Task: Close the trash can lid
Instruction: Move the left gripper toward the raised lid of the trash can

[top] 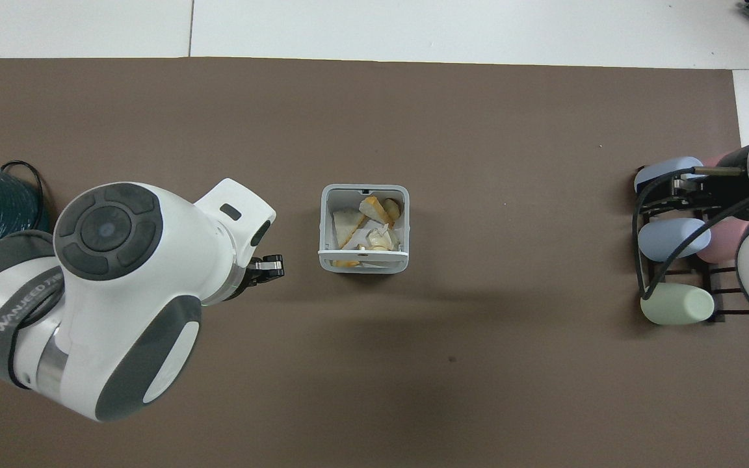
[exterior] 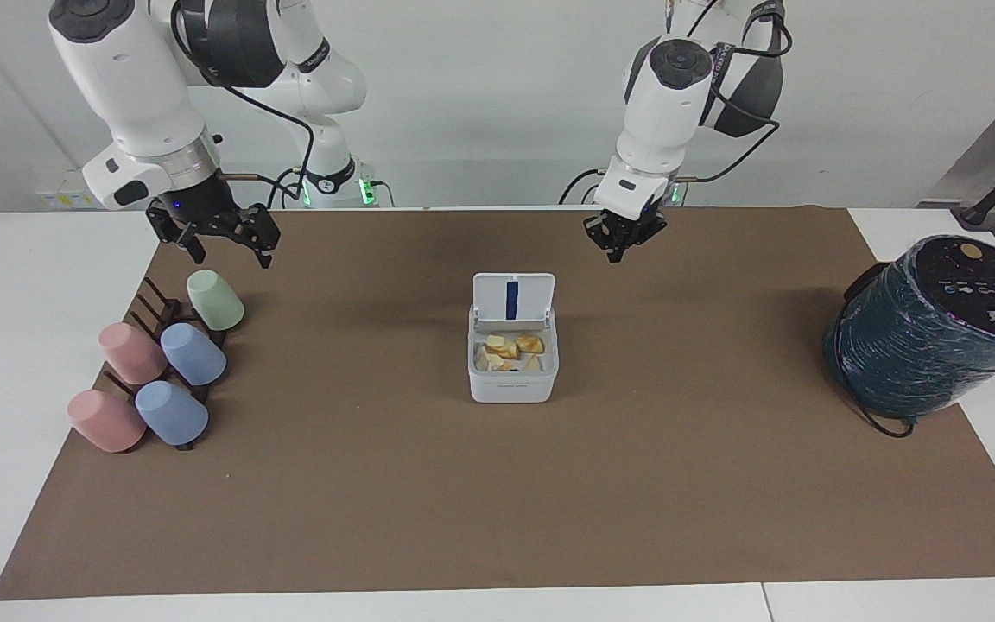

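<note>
The small white trash can stands at the middle of the brown mat, with food scraps inside. Its lid stands upright on the edge nearer the robots, blue stripe showing. In the overhead view the can's rim shows and the lid is seen edge-on. My left gripper hangs in the air over bare mat beside the lid, toward the left arm's end, apart from it; it also shows in the overhead view. My right gripper is open and empty over the cup rack, waiting.
A dark rack with several pastel cups lies at the right arm's end of the mat; the cups also show in the overhead view. A large dark teal wrapped cylinder stands at the left arm's end.
</note>
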Controlling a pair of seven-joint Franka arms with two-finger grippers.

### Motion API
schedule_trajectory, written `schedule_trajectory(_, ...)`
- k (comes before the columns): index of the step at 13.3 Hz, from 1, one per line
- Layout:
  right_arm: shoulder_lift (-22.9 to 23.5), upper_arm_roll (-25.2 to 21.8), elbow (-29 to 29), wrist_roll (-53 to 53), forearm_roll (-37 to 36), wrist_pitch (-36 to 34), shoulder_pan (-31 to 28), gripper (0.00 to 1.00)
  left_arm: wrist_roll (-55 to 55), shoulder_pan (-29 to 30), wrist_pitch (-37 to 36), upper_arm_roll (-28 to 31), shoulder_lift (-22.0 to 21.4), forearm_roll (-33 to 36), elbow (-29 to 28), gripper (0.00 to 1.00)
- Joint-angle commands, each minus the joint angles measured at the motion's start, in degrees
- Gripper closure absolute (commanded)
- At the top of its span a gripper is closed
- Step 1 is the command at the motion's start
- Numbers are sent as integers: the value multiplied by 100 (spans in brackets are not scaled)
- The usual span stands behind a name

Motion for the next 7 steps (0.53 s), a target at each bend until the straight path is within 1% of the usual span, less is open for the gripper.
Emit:
schedule_trajectory(1, -150, -42, -179, -149, 140, 96, -8, 0, -552, -332, 546, 90, -222, -42, -460, 97)
schedule_trajectory(4, -150, -42, -179, -149, 140, 96, -8, 0, -1326, -596, 1336, 90, -152, -42, -776, 97)
schedule_trajectory(6, -150, -42, -179, -149, 140, 96, -8, 0, -1775, -632, 1872, 90, -81, -42, -838, 97)
schedule_trajectory(7, -150, -42, -179, -149, 140, 96, -8, 0, -1933, -632, 2171, 90, 23, -42, -839, 97)
